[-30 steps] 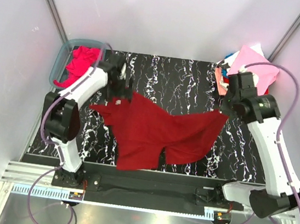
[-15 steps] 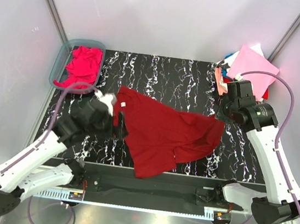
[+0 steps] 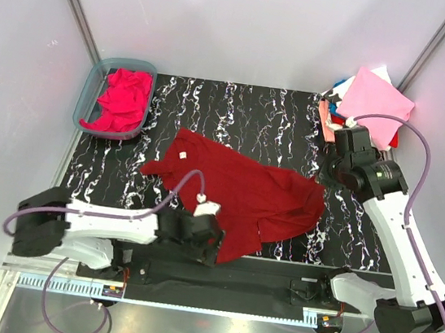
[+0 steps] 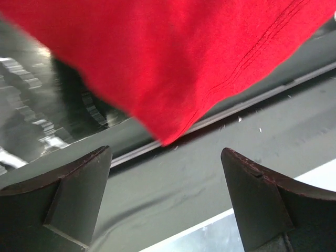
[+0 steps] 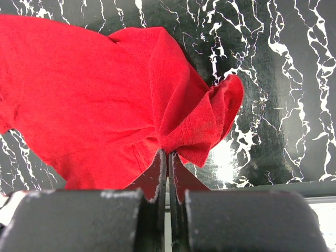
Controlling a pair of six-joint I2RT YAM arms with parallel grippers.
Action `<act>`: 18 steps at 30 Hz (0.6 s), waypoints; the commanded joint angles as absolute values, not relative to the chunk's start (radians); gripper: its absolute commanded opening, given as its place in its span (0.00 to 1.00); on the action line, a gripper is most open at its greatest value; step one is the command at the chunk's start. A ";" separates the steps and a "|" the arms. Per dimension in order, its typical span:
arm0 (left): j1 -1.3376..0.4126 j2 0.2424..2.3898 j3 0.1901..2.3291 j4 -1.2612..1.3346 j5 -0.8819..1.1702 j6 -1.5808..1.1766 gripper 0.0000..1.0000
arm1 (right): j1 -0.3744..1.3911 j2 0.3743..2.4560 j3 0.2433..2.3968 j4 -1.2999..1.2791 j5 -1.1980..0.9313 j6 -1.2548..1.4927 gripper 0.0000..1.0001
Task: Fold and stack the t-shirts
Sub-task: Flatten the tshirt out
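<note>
From above, I count one red shirt [image 3: 235, 193] spread rumpled from the middle of the worktop [image 3: 270, 115] to its near edge. One pink shirt [image 3: 120, 100] is bunched in the single tub [image 3: 82, 99] at the far left corner. One stack [image 3: 375, 100] of folded shirts sits at the far right corner, pale pink on top; I cannot tell how many lie beneath. The left gripper [image 3: 210, 245] sits at the near edge beside the red shirt's hem, the right gripper [image 3: 326, 173] at its right end.

Left wrist: my two fingers [image 4: 63, 194] stand wide apart with nothing between them. The stitched corner of the red shirt [image 4: 168, 63] hangs just beyond.

Right wrist: the right gripper [image 5: 169, 168] is pinched tight on a bunched fold of the red shirt [image 5: 94, 94].
</note>
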State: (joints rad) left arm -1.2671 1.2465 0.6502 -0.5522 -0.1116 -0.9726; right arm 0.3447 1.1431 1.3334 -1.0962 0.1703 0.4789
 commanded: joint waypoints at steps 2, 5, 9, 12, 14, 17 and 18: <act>-1.316 1.408 0.759 -0.479 -0.193 -1.058 0.92 | 0.342 1.100 1.331 -1.075 0.172 0.480 0.00; -1.327 1.469 0.761 -0.485 -0.199 -1.084 0.92 | 0.342 1.082 1.328 -1.080 0.175 0.472 0.00; -1.333 1.476 0.749 -0.445 -0.193 -1.104 0.87 | 0.344 1.069 1.312 -1.072 0.181 0.468 0.00; -1.342 1.500 0.768 -0.457 -0.206 -1.108 0.80 | 0.342 1.071 1.298 -1.063 0.175 0.469 0.00; -1.345 1.517 0.779 -0.463 -0.213 -1.111 0.73 | 0.342 1.075 1.292 -1.060 0.175 0.471 0.00; -1.348 1.531 0.782 -0.450 -0.218 -1.109 0.54 | 0.342 1.075 1.284 -1.054 0.176 0.468 0.00; -1.348 1.535 0.782 -0.446 -0.218 -1.108 0.49 | 0.344 1.075 1.284 -1.054 0.179 0.468 0.00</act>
